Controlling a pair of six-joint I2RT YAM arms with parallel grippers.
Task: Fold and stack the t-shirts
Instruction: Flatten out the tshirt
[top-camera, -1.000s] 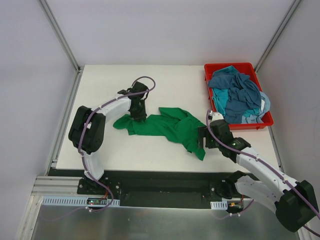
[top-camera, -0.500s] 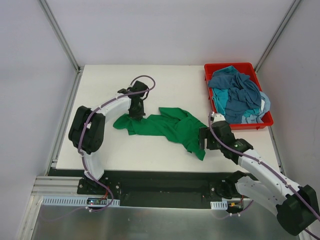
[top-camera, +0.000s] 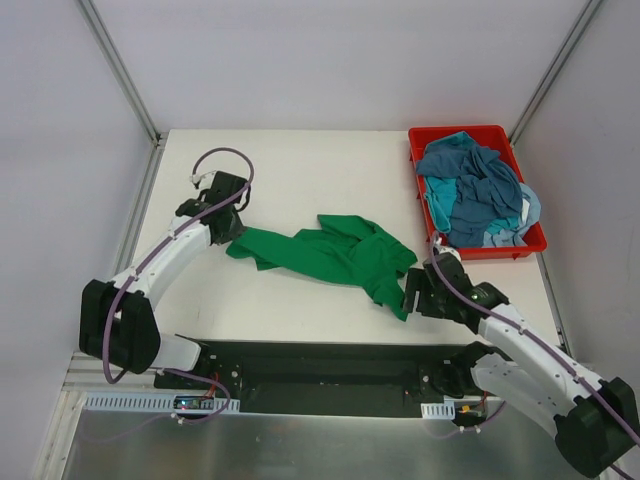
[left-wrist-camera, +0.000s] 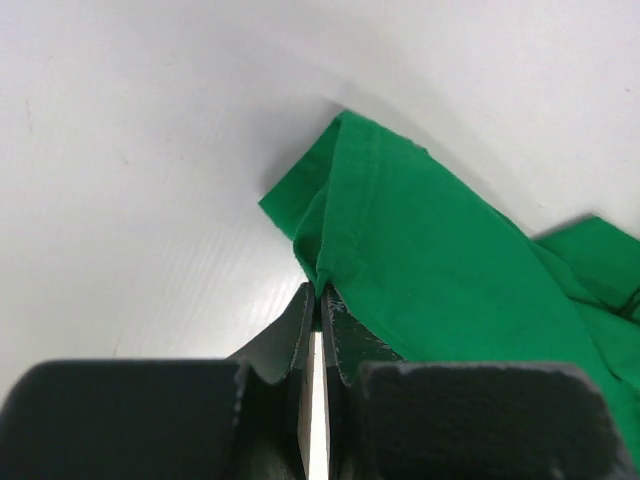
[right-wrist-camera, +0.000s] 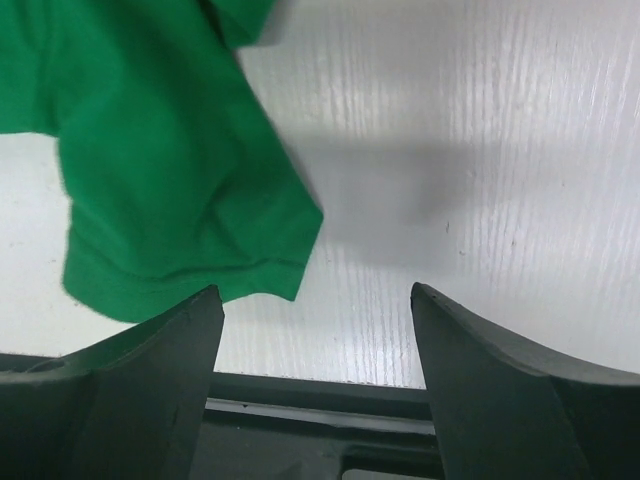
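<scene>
One green t-shirt (top-camera: 335, 255) lay crumpled mid-tabletop (top-camera: 300, 160). Its left edge was pinched by the tightly closed left fingers (left-wrist-camera: 300, 325), which had been shifted leftward. The right fingers (right-wrist-camera: 150, 385) were spread wide, empty, beside its lower right corner. One red bin (top-camera: 455, 131) was heaped with blue garments (top-camera: 478, 190).

High rear overview; two close wrist views, all on green shirt (top-camera: 330, 255)

**Green shirt sprawled, blues piled up**

The crumpled green cotton t-shirt (top-camera: 340, 255) lies unfolded across the middle of the white table (top-camera: 300, 170). It stretches left to right, bunched at its centre, with one end trailing toward the near edge. The heap of blue and teal t-shirts (top-camera: 475, 195) sits tangled in the red plastic bin (top-camera: 500, 252) at the far right corner.
</scene>
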